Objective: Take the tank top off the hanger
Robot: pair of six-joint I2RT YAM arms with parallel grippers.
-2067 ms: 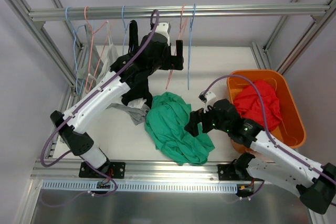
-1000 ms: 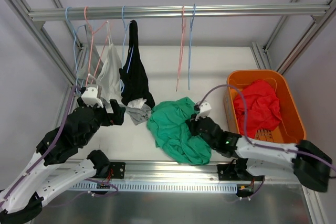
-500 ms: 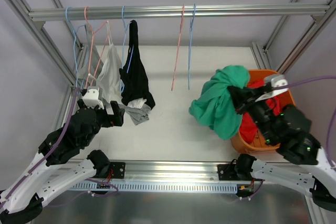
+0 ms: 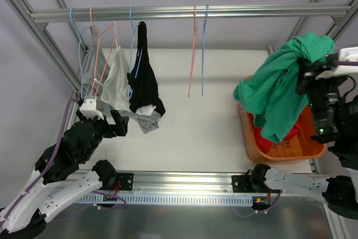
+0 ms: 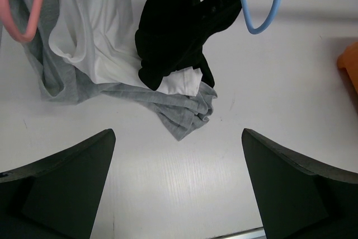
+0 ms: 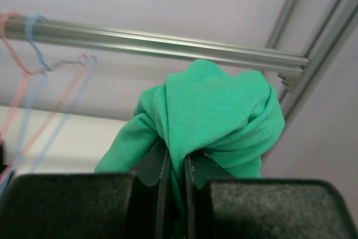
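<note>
Left wrist view: the left gripper (image 5: 177,135) hangs with jaws wide apart over the white table (image 5: 279,99). The gray garment (image 5: 182,109) is seen bunched on the table below the left half of the rail (image 4: 190,12), under a white tank top (image 5: 106,32) and a black garment (image 5: 179,32) by a blue hanger (image 5: 263,12). Right wrist view: the right gripper (image 6: 176,166) pinches the green tank top (image 6: 212,110), a grip the top view does not resolve. Top view alone: that tank top is on no hanger, raised beneath the rail's right end over an orange bin (image 4: 291,150).
</note>
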